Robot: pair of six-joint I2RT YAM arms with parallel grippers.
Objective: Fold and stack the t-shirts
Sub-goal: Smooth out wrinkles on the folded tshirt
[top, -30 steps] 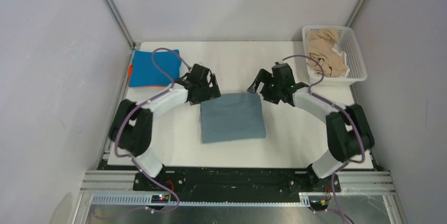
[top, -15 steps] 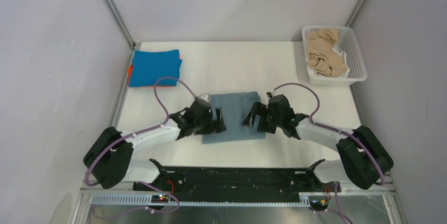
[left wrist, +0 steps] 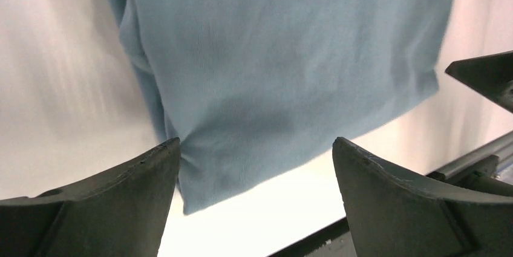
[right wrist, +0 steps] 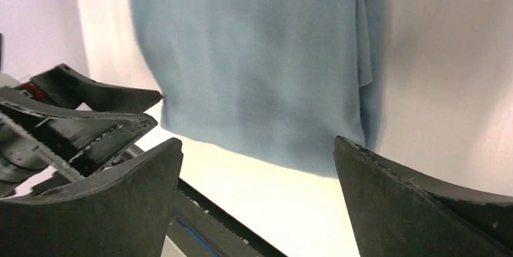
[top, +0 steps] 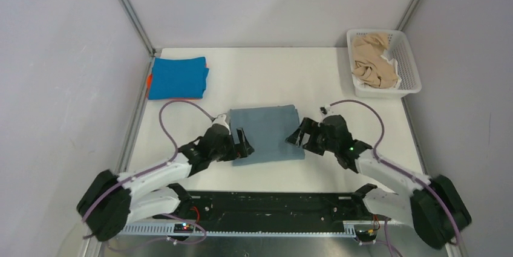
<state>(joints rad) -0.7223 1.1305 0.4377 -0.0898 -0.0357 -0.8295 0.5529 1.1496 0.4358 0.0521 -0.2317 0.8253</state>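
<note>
Holding crumpled beige t-shirts [top: 372,62], perhaps two, the white basket [top: 410,68] sits back-right, left and right jaws spread.

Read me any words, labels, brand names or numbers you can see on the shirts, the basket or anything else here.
No text can be read in any view.
The grey-blue t-shirt: plain, no print or tag showing.
The bright blue t-shirt: plain.
The beige t-shirts: plain.
The white basket: no label visible.
The circuit board at the near rail: too small to read.
</note>
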